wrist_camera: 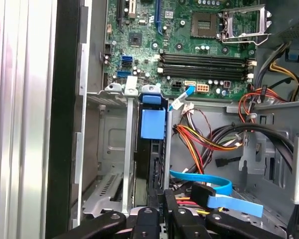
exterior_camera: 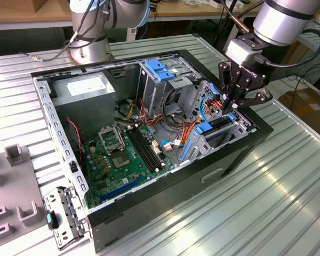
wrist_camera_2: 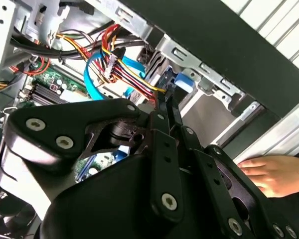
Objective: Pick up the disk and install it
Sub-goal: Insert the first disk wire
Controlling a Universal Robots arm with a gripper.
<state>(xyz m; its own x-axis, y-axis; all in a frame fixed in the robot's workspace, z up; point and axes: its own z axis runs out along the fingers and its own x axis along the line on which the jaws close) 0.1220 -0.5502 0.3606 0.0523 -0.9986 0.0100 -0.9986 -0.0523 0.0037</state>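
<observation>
The disk (exterior_camera: 217, 126) stands on edge in a slot of the metal drive cage (exterior_camera: 200, 146) at the exterior view's right side of the open computer case. In the first wrist view the disk (wrist_camera: 152, 169) shows as a dark narrow body with a blue plastic tab at one end. My gripper (exterior_camera: 230, 105) hangs right above the cage, its black fingertips (wrist_camera: 163, 199) at the disk's near end. In the second wrist view my gripper (wrist_camera_2: 167, 102) points its tips down into the bay. I cannot tell whether they touch the disk.
Red, yellow and orange cables (wrist_camera: 204, 134) and a flat blue cable (wrist_camera: 204, 177) run close beside the slot. The motherboard (exterior_camera: 122, 154), grey power-supply box (exterior_camera: 88, 88) and light-blue bracket (exterior_camera: 157, 69) fill the case. A person's hand (wrist_camera_2: 269, 174) rests on the table outside the black case wall (exterior_camera: 245, 152).
</observation>
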